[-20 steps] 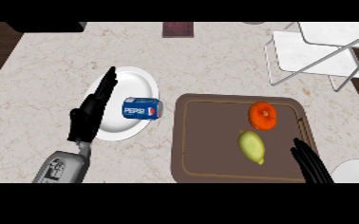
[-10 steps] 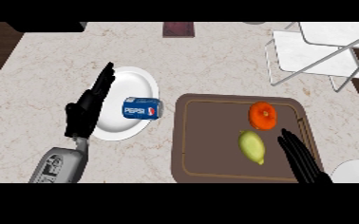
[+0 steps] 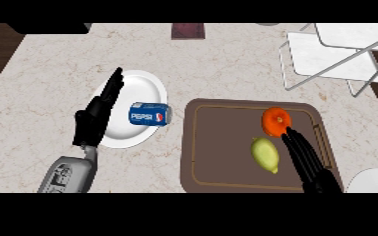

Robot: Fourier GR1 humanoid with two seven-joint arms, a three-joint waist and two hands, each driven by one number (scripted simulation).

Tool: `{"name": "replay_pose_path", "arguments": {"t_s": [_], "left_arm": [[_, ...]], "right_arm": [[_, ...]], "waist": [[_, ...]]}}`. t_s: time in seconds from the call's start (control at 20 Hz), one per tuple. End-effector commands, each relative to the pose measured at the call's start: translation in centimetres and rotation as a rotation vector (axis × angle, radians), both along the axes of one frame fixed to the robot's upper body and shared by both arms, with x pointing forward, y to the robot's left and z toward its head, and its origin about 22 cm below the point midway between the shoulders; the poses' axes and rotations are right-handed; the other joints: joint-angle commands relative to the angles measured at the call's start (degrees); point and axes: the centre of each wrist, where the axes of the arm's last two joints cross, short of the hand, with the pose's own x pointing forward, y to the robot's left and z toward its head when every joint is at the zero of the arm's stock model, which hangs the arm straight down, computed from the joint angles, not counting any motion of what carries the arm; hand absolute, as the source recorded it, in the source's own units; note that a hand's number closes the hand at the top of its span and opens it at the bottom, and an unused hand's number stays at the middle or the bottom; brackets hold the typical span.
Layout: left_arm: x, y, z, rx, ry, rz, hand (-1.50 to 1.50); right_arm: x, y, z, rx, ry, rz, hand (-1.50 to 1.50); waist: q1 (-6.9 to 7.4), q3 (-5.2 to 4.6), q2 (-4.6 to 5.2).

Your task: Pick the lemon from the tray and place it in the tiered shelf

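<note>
A yellow lemon (image 3: 265,154) lies on the brown tray (image 3: 221,145), right of its middle. Just beyond it sits an orange fruit (image 3: 276,121). My right hand (image 3: 305,160) stretches over the tray's right side with straight fingers, close beside the lemon on its right, fingertips near the orange. It holds nothing. The white tiered shelf (image 3: 328,55) stands at the far right corner of the counter. My left hand (image 3: 96,114) rests open at the left, fingers up, over the edge of a white plate (image 3: 144,95).
A blue Pepsi can (image 3: 149,115) lies on its side on the white plate, between the left hand and the tray. A dark red object (image 3: 188,30) sits at the counter's back edge. Part of a white round thing (image 3: 364,181) shows at the lower right.
My right hand has come further up and left over the tray, from its lower right corner to beside the lemon. The left hand and the other objects stayed put.
</note>
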Motion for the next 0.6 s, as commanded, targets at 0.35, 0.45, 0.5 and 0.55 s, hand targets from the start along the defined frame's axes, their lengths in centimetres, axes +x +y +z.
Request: {"name": "replay_pose_path", "arguments": {"t_s": [0.35, 0.45, 0.5, 0.55], "left_arm": [[0.5, 0.0, 0.8, 0.013, 0.001, -0.009, 0.0], [-0.9, 1.2, 0.0, 0.014, 0.009, 0.002, 0.0], [-1.6, -0.9, -0.4, 0.006, -0.004, -0.012, 0.0], [-1.2, -0.6, 1.2, 0.007, -0.012, -0.016, 0.0]], "right_arm": [[3.1, 0.5, -2.8, -0.012, 0.026, 0.005, -1.5], [3.4, 0.0, -1.2, -0.01, 0.031, 0.003, -1.5], [4.4, 1.1, -0.8, -0.007, 0.014, -0.002, -1.5], [1.4, 0.1, -2.2, -0.001, 0.025, 0.006, -1.5]], "waist": [[0.05, 0.0, 0.01], [0.11, -0.01, -0.02], [0.15, -0.01, -0.02], [0.03, 0.0, -0.05]]}}
